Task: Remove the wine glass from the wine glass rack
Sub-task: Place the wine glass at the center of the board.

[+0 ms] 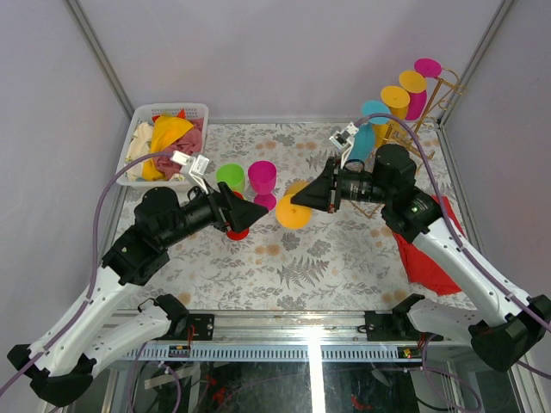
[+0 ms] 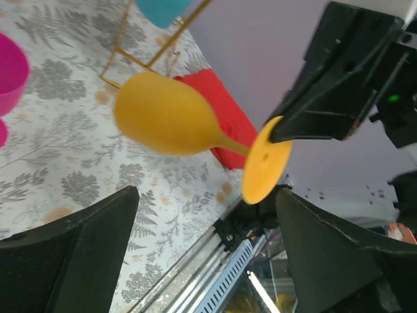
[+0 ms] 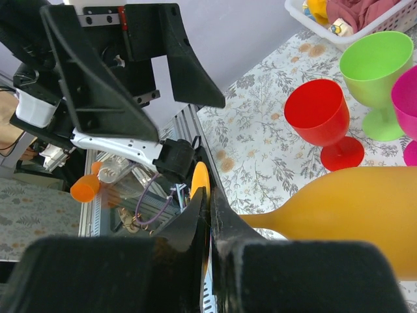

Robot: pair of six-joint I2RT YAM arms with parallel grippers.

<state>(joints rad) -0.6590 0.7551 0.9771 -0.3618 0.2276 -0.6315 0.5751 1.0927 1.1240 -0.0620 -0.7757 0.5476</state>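
The gold wire wine glass rack [image 1: 441, 93] stands at the table's far right corner with several coloured glasses hanging on it. An orange wine glass [image 1: 291, 212] lies sideways in the air over the middle of the table. My right gripper [image 1: 299, 200] is shut on the rim of its round foot [image 3: 200, 182], and the bowl [image 3: 358, 208] points away to the far side of the table. The left gripper [image 1: 261, 210] faces it from the left, open, with nothing between its fingers [image 2: 78, 254]. From the left wrist, the bowl [image 2: 166, 114] and foot [image 2: 266, 160] hang just beyond those fingers.
Red [image 3: 319, 114], green [image 3: 378, 65] and magenta [image 1: 263, 177] glasses stand upright behind the left gripper. A white slatted basket [image 1: 138, 138] of cloths sits at the far left. A red cloth [image 1: 426, 258] lies under the right arm. The metal rail [image 1: 301, 327] runs along the near edge.
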